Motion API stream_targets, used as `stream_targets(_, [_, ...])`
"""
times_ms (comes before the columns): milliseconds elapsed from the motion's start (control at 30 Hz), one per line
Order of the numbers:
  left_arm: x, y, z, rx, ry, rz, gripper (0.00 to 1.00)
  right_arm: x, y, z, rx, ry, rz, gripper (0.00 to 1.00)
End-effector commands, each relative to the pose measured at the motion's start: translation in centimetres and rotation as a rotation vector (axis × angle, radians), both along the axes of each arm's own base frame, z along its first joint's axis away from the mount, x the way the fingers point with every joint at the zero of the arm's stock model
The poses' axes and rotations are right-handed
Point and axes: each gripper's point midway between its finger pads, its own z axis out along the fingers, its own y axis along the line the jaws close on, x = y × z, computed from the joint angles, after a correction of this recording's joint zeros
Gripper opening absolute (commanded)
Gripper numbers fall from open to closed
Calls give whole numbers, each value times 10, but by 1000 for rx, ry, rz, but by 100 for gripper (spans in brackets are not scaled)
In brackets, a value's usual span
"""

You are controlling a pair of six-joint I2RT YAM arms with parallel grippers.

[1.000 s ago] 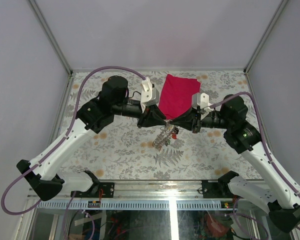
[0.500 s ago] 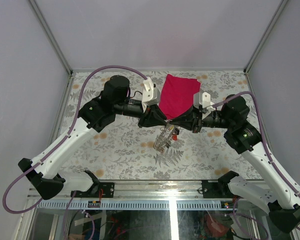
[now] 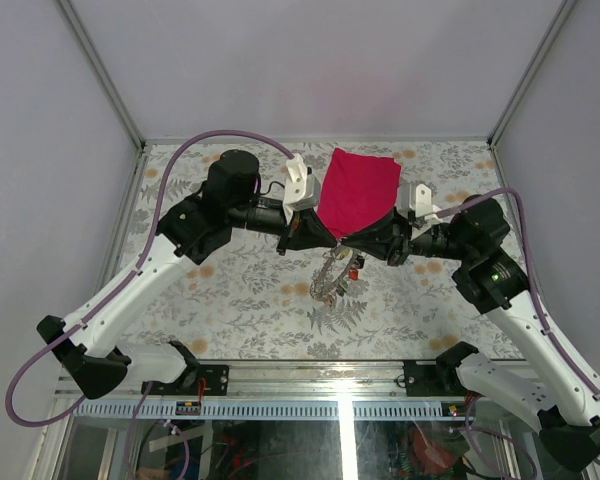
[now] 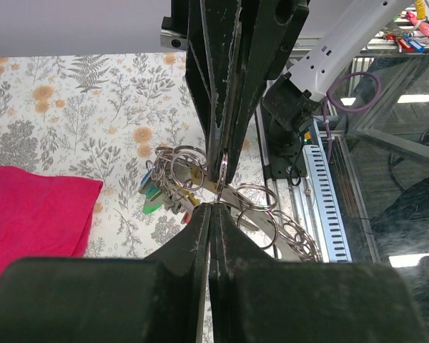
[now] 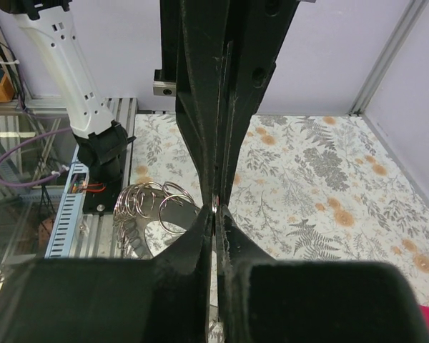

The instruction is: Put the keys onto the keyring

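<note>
Looking from above, the left gripper [image 3: 330, 241] and the right gripper [image 3: 354, 243] meet tip to tip over the middle of the counter [image 3: 240, 290], just in front of a red cloth [image 3: 358, 190]. The keyring [image 3: 329, 278] hangs below their tips, clear of the counter, with a red speck among the keys [image 3: 352, 268] beside it.

From the left wrist, the left gripper [image 4: 209, 213] is clenched, finger against finger; whether it pinches anything I cannot tell. Facing it, the right gripper [image 4: 220, 170] is clamped on a thin wire loop [image 4: 224, 161]. Green and blue keys [image 4: 154, 200] dangle to the left, and the grey keyring [image 4: 237, 201] sits just below the tips.

From the right wrist, the right gripper [image 5: 213, 213] is closed tight against the left gripper [image 5: 216, 179]. The keyring's broad band [image 5: 134, 239] curves down on the left, strung with small wire rings [image 5: 154, 200].
</note>
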Motion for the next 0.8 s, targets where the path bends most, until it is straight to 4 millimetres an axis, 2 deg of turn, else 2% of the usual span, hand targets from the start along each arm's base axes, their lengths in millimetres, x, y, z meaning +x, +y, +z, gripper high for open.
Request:
stream_targets(0, [6, -3, 2, -20, -25, -3, 0, -12, -10, 62, 181, -177, -33, 0])
stream_targets(333, [0, -9, 16, -81, -12, -44, 0, 2, -15, 77, 381, -129, -119, 0])
stream_targets(633, [-3, -13, 28, -134, 3, -65, 0, 17, -21, 73, 540, -33, -180, 0])
stream_targets(767, [-1, -11, 31, -140, -13, -39, 3, 17, -20, 71, 535, -42, -173, 0])
